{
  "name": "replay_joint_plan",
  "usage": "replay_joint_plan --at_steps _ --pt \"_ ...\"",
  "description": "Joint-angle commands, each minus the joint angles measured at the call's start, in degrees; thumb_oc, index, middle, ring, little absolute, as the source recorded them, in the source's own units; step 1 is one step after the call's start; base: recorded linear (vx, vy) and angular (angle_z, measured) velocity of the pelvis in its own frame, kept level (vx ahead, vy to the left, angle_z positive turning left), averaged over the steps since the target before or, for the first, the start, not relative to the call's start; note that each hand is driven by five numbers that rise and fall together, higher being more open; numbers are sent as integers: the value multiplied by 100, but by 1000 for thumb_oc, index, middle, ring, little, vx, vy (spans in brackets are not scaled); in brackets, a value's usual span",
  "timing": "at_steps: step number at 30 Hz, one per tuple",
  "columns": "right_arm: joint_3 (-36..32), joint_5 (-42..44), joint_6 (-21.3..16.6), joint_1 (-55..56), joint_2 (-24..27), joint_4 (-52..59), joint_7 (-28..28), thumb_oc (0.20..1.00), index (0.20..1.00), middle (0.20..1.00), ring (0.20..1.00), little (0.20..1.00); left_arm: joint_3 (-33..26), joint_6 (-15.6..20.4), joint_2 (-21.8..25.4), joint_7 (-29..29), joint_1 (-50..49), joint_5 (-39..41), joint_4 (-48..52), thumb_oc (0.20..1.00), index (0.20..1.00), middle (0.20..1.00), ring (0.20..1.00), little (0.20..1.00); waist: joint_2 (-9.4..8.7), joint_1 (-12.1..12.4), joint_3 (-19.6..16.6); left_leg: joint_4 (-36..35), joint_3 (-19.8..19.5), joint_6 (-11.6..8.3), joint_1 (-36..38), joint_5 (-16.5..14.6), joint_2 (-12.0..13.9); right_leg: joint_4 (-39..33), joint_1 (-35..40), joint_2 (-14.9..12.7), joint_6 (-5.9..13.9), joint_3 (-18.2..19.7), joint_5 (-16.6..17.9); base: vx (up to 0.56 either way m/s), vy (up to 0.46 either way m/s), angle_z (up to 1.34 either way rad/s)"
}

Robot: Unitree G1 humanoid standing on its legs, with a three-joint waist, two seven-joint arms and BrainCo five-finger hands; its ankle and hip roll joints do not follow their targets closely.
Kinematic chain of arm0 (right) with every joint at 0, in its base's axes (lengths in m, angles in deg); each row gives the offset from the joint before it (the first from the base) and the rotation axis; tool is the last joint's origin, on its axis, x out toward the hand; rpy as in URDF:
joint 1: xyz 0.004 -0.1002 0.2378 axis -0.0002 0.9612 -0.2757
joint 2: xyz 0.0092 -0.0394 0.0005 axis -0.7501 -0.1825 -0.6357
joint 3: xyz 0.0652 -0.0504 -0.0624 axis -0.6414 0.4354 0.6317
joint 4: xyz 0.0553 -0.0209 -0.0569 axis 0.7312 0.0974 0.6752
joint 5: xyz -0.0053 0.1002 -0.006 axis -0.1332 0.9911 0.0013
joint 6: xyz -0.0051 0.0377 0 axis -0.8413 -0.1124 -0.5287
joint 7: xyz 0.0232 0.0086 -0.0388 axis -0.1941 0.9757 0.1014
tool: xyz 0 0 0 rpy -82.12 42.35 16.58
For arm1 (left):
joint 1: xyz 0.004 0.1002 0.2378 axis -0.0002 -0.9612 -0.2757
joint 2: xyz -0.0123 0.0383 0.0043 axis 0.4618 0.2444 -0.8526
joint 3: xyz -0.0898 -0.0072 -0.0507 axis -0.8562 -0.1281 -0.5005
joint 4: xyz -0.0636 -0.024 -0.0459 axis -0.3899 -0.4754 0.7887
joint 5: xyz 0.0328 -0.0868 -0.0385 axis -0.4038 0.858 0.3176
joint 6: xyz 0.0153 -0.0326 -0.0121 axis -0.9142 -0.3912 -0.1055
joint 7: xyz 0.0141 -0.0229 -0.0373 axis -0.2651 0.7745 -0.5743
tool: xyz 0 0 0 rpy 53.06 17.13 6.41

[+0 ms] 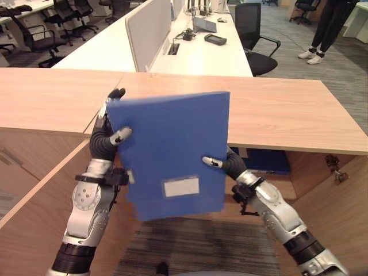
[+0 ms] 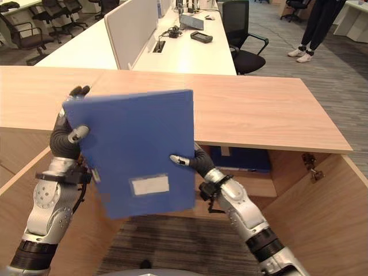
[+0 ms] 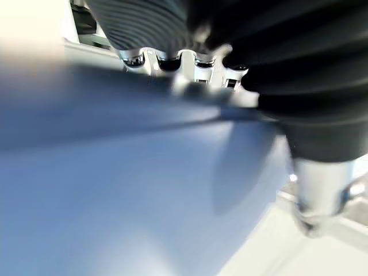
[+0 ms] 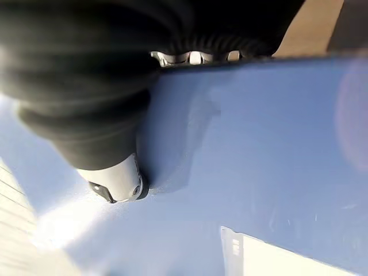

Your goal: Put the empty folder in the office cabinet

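Cabinet (image 1: 322, 201): you are looking down at a light wooden office cabinet with both doors swung open toward you; its wooden top, the surface (image 1: 276, 109), runs across the view. Inside, on the back right, you can see a dark blue item (image 1: 267, 161) below the top; what it is you cannot tell from here.

Desks (image 1: 201, 57): behind the cabinet stand white office desks with a pale divider panel (image 1: 146, 29), small dark devices and black chairs (image 1: 253, 34). A person's legs (image 1: 328, 29) show at the far right on the carpet.

Folder (image 1: 172, 152): the blue folder is held up in the air between you and the open cabinet, upright and slightly tilted, with a white label (image 1: 181, 187) near its lower edge. It is in front of the cabinet, not inside it.

Left hand (image 1: 106, 135): your left hand is opening at the folder's left edge near the upper corner, thumb on the near face and fingers (image 3: 167, 60) behind the edge.

Right hand (image 1: 221, 163): your right hand pinches the folder's right edge lower down, thumb (image 4: 118, 184) pressed on the near face and fingers behind the sheet.
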Motion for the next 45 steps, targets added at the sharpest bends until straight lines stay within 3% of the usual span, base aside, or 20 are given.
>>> replay_joint_plan --at_steps 1,3,5,7,8,10,13,17,21,25,28,34,37,39,40,45 --pt "-349 -62 -212 -27 -136 473 404 200 200 200 200 200 -386 257 81 720 269 796 -219 1000 1000 1000 1000 1000 -98 84 -114 17 -146 -32 574 -848 82 119 -368 -88 244 76 201 0 0 0" --pt "-798 -1147 -293 314 145 282 425 200 200 200 200 200 -763 -12 -347 1352 -207 1518 -942 1000 1000 1000 1000 1000 -94 103 -93 17 -150 -16 571 -854 74 123 -373 -87 249 83 200 0 0 0" --pt "-1240 -2725 -575 489 296 128 -125 200 200 200 200 200 -932 -151 -539 1376 -573 1562 -1707 1000 1000 1000 1000 1000 -71 113 -70 17 -158 8 562 -856 77 128 -387 -90 254 91 194 -6 28 -3" --pt "-1466 -3267 -646 664 266 -24 -394 200 200 200 200 200 -899 -287 -516 1452 -771 1474 -2351 1000 1000 1000 1000 1000 -53 124 -50 17 -172 26 549 -847 76 135 -390 -93 258 77 196 -3 10 -2" --pt "-1449 -3458 -606 714 182 -136 -478 200 200 200 200 200 -810 -370 -476 1422 -828 1281 -2797 1000 1000 1000 1000 1000 -45 131 -33 17 -188 37 532 -839 71 143 -401 -97 257 69 199 -42 17 3" --pt "-1344 -3948 -456 975 24 -577 -463 200 200 200 200 200 -405 -658 -291 1584 -1133 138 -4052 1000 1000 1000 1000 1000 -20 147 23 19 -223 63 487 -827 47 170 -436 -113 267 44 201 -50 21 3" --pt "-1187 -3990 -306 1130 -179 -1052 -441 200 200 200 200 200 -91 -711 -354 1550 -1151 -704 -4941 1000 1000 1000 1000 1000 -11 147 45 30 -235 63 508 -893 46 159 -405 -111 280 29 158 0 8 4" --pt "-965 -4726 -220 1237 -185 -1590 -708 200 200 200 200 200 441 -649 -553 1289 -1051 -1759 -5620 1000 1000 1000 1000 1000 -12 121 74 37 -240 79 489 -910 28 187 -422 -120 279 2 148 -9 7 2" --pt "-721 -5177 -104 1206 -289 -2465 -1024 200 200 200 200 200 741 -620 -662 1134 -958 -2200 -6021 1000 1000 1000 1000 1000 3 102 89 40 -248 86 488 -923 23 187 -432 -121 281 -12 148 -29 8 1" --pt "-784 -4701 29 1208 -603 -3270 -1176 200 200 200 200 200 725 -616 -664 977 -854 -2303 -6289 1000 1000 1000 1000 1000 28 100 100 36 -250 85 485 -919 12 156 -421 -127 282 -23 163 0 0 0" --pt "-1075 -3623 1 994 -978 -3848 -1419 200 200 200 200 200 635 -652 -631 840 -773 -2297 -6601 1000 1000 1000 1000 1000 52 116 95 30 -236 82 484 -904 -5 112 -422 -135 280 -15 195 0 0 0" --pt "-1350 -2640 -168 817 -1181 -4096 -1455 200 200 200 200 200 659 -630 -612 827 -790 -2394 -6780 1000 1000 1000 1000 1000 66 141 91 23 -204 81 491 -902 -7 89 -426 -135 282 7 209 0 0 0" --pt "-1755 -1199 -404 652 -1382 -4170 -1281 200 200 200 200 200 741 -599 -596 878 -868 -2463 -6827 1000 1000 1000 1000 1000 91 147 96 23 -184 78 495 -900 -16 87 -436 -135 280 26 211 0 0 0" --pt "-1861 -854 -465 610 -1429 -4208 -1265 200 200 200 200 200 786 -588 -593 891 -900 -2500 -6827 1000 1000 1000 1000 1000 97 155 97 26 -177 79 498 -903 -18 89 -432 -132 282 22 208 0 0 0" --pt "-2076 -176 -568 547 -1533 -4185 -1232 200 200 200 200 200 880 -588 -582 922 -982 -2586 -6780 1000 1000 1000 1000 1000 108 160 100 23 -173 83 515 -916 -22 93 -425 -127 286 32 205 0 0 0" --pt "-2397 960 -743 385 -1728 -4103 -1118 200 200 200 200 200 994 -543 -525 1018 -1116 -2671 -6708 1000 1000 1000 1000 1000 127 186 86 26 -162 81 537 -936 -18 104 -417 -116 288 41 190 0 0 0"
